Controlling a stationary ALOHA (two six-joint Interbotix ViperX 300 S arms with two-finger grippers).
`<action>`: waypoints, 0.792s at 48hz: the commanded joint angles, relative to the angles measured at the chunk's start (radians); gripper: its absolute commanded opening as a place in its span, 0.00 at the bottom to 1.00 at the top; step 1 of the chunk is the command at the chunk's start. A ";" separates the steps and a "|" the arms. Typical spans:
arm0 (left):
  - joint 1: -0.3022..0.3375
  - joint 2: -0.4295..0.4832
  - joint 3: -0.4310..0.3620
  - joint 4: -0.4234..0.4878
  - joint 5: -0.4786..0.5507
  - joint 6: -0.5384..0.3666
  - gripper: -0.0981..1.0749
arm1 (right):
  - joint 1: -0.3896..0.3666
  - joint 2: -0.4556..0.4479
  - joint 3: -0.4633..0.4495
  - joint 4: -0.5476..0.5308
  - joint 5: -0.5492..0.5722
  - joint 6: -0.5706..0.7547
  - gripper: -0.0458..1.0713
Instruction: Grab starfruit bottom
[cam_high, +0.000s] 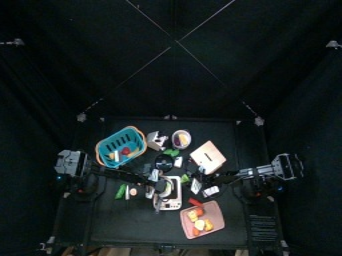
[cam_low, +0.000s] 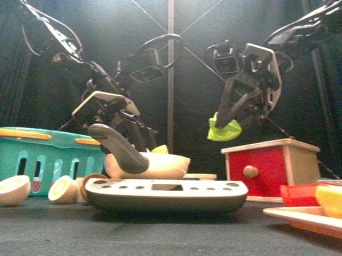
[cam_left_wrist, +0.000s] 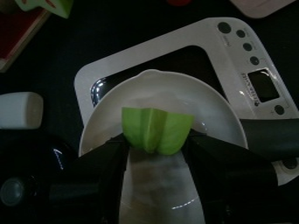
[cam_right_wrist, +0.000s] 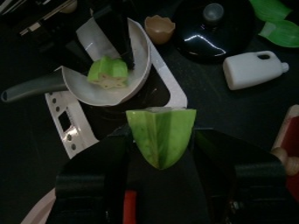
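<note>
Two green starfruit pieces show. One (cam_left_wrist: 158, 129) lies in a white bowl (cam_left_wrist: 152, 96) with a grey handle, tilted on the white toy induction cooker. My left gripper (cam_left_wrist: 158, 147) is shut on it from both sides. It also shows in the right wrist view (cam_right_wrist: 107, 72). My right gripper (cam_right_wrist: 158, 144) is shut on the other piece (cam_right_wrist: 158, 131) and holds it in the air above the table. In the front view that piece (cam_low: 223, 128) hangs under the right gripper (cam_low: 231, 118), above a red wooden box (cam_low: 267, 165).
A teal basket (cam_low: 40, 150) stands at the left and two small white things (cam_low: 64, 188) sit beside the cooker (cam_low: 167, 192). A plate with an orange item (cam_low: 318, 205) lies front right. A white bottle (cam_right_wrist: 260, 68) and a black pot (cam_right_wrist: 211, 35) lid are nearby.
</note>
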 joint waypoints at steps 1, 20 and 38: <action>-0.005 -0.028 -0.012 0.000 -0.003 -0.002 0.76 | 0.000 -0.015 -0.009 0.000 -0.005 -0.002 0.57; -0.008 -0.026 -0.015 0.023 -0.008 0.000 0.88 | 0.002 -0.005 -0.008 0.002 -0.005 -0.002 0.57; -0.008 -0.031 -0.017 0.055 -0.003 -0.002 0.94 | 0.002 0.005 -0.011 0.000 -0.005 -0.002 0.57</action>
